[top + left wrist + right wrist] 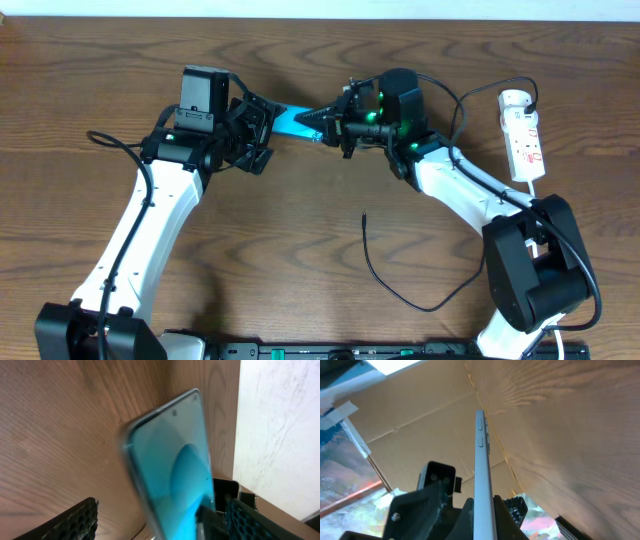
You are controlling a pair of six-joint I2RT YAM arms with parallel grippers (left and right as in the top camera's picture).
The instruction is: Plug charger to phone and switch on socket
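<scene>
The phone with its light blue screen is held off the table at the back centre, tilted on edge. My right gripper is shut on it. The right wrist view shows the phone's thin edge clamped between the two fingers. My left gripper is open. Its fingers stand wide apart on either side of the phone's screen. The charger lies loose on the table, its small tip free. Its other end runs up to the white socket at the right.
The wooden table's far edge and a white wall show in the left wrist view. The right arm's base stands at the front right, next to the charger's loop. The socket's white cord runs toward that base.
</scene>
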